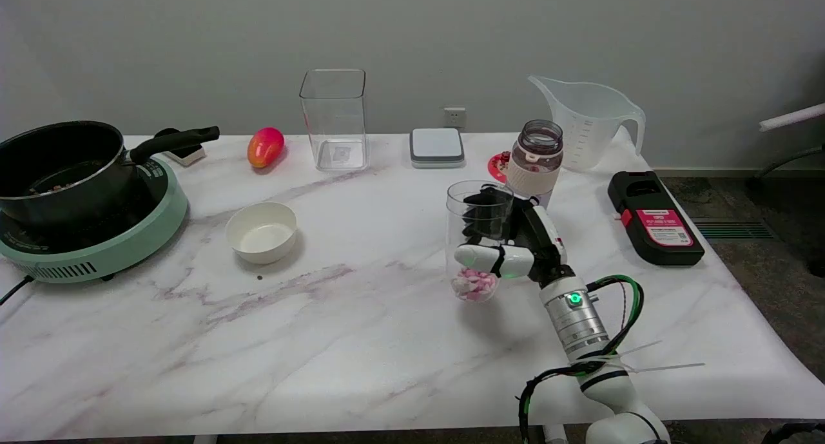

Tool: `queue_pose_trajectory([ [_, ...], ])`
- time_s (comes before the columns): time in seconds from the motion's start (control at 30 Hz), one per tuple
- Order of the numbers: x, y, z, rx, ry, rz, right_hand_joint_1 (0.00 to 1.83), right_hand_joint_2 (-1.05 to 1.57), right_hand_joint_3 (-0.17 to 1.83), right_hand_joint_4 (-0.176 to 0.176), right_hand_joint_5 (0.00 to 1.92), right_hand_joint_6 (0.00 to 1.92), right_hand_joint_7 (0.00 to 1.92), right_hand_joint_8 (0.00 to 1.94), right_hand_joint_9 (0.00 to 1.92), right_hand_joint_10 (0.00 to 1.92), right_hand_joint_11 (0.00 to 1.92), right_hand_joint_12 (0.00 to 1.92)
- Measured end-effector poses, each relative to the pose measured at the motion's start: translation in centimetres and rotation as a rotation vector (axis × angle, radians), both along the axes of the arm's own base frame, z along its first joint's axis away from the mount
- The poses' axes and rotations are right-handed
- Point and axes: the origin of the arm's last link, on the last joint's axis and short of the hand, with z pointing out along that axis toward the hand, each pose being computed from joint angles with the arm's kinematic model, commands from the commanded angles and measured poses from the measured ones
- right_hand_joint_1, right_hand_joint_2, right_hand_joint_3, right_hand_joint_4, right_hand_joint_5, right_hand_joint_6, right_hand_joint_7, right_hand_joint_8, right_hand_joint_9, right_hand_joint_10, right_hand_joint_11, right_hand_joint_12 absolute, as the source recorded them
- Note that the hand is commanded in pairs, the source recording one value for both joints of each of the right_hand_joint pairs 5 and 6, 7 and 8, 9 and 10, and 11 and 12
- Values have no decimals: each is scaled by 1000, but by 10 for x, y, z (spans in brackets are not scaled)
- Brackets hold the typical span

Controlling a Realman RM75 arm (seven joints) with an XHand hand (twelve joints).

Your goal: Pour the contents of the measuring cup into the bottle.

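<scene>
Wrapping my right hand (515, 241) around the measuring cup (478, 241), I have my thumb laid across its near face and my other fingers curled behind the clear wall, so the cup is gripped about its middle. It is upright, and its base seems to rest on the table (361, 341) or just above it; I cannot tell which. The pink and white pieces (475, 284) sit heaped in its bottom, so nothing has been poured yet. The bottle (537, 157) stands just beyond and to the right of my hand, upright, its mouth open with no lid on it, close to the cup but apart from it. By my reckoning the grasp is done and the rest remains: lifting the cup, carrying it over the bottle's mouth and tipping it. That mouth looks narrower than the cup's rim, so pieces could spill past it if I tilt fast.
</scene>
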Motion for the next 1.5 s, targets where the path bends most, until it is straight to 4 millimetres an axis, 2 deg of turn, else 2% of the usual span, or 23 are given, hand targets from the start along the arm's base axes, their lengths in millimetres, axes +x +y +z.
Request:
queue_pose_trajectory([
  [0.5,14,14,9,-55,-59,89,1191,1571,227,0,1782,1782,1788,1788,1726,1726,1532,1532],
  [0.9,31,37,21,-128,-110,196,1208,1571,223,0,1783,1783,1807,1807,1734,1734,1542,1542],
  [1.17,44,59,42,-214,-96,263,1205,1571,228,0,1768,1768,1808,1808,1735,1735,1542,1542],
  [1.5,62,79,83,-336,-25,308,1207,1571,250,0,1736,1736,1793,1793,1724,1724,1529,1529],
])
